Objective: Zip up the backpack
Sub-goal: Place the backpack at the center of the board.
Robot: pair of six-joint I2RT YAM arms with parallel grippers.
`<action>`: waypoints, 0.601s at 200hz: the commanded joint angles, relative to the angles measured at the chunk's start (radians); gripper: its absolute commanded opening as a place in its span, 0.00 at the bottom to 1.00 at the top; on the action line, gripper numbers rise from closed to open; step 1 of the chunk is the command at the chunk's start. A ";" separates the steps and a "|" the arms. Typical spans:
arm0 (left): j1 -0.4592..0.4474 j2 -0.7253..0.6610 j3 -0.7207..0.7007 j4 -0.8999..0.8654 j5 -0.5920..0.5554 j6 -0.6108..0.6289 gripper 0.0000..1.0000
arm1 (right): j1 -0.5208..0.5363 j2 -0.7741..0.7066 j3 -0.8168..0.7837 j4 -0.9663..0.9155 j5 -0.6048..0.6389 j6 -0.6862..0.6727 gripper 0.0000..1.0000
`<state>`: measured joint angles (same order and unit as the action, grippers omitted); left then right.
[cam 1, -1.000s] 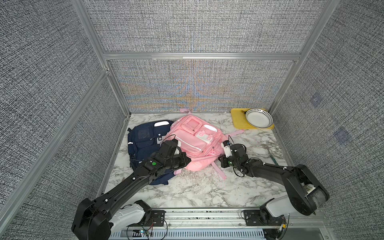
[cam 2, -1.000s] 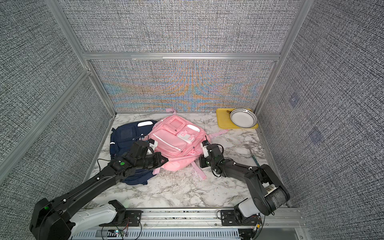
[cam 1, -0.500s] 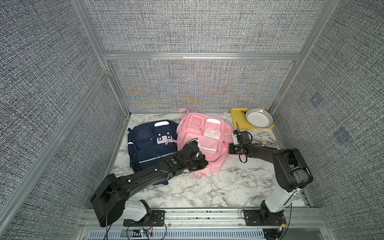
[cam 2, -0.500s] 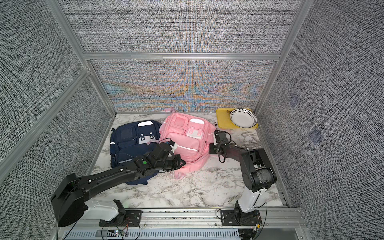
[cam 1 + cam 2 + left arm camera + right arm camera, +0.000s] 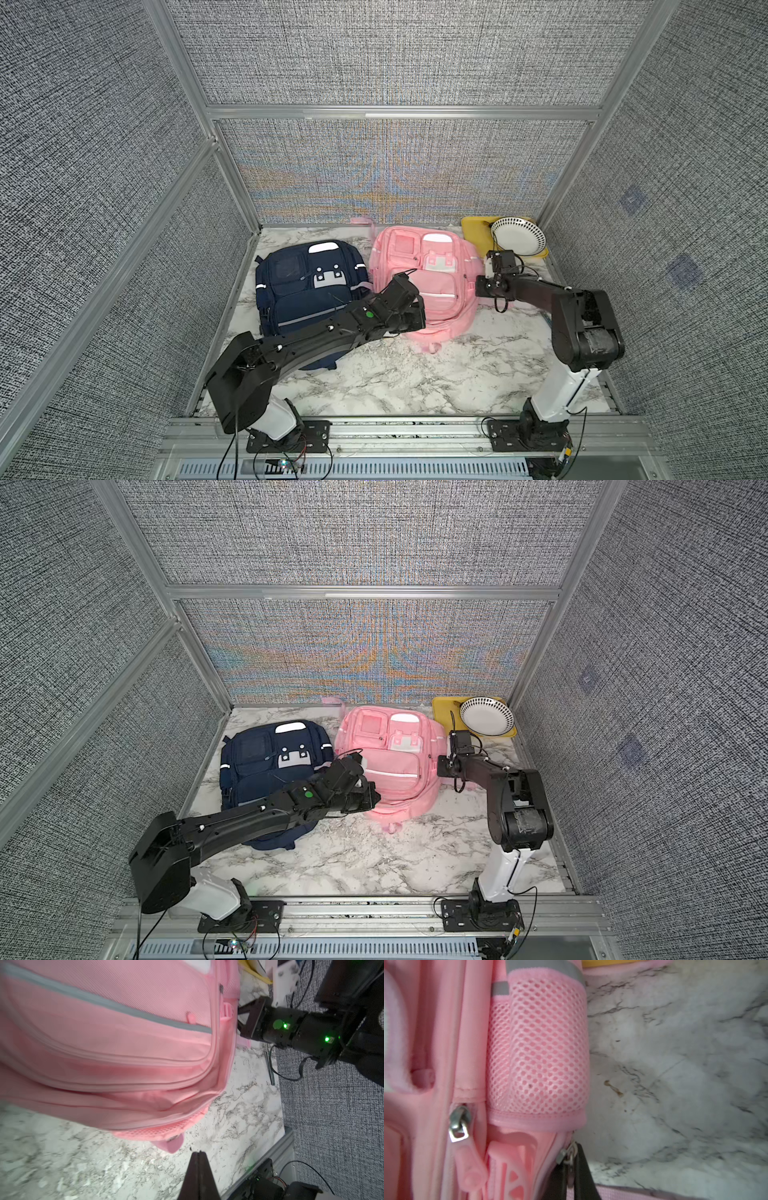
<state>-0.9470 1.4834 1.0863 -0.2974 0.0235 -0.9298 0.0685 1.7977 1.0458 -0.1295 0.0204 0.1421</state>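
The pink backpack (image 5: 419,286) (image 5: 390,766) lies flat on the marble table, its top toward me. My right gripper (image 5: 572,1159) (image 5: 480,286) is at the pack's right side, just nearer me than the mesh pocket (image 5: 537,1047). It is shut on the pull of a metal zipper slider (image 5: 565,1155). A second slider (image 5: 458,1124) sits free on an inner seam. My left gripper (image 5: 198,1153) (image 5: 415,320) hovers off the pack's near left corner, shut and holding nothing, above bare marble.
A navy backpack (image 5: 307,291) (image 5: 270,766) lies to the left of the pink one, under my left arm. At the back right, a yellow tray (image 5: 473,232) holds a white dotted bowl (image 5: 517,237). Grey panel walls close in three sides.
The pink backpack has turned from tilted to square with the table and shifted right. My right gripper moved back along its right side. My left arm swung right toward the pack's near corner.
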 commanded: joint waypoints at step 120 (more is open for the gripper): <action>0.284 0.005 -0.030 -0.181 -0.199 0.212 0.27 | 0.205 -0.328 -0.081 -0.050 -0.054 0.139 0.47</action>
<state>-0.6853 1.4506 1.0370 -0.4961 -0.1608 -0.7635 0.2295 1.4960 0.9470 -0.1875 -0.0444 0.2188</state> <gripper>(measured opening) 0.267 0.463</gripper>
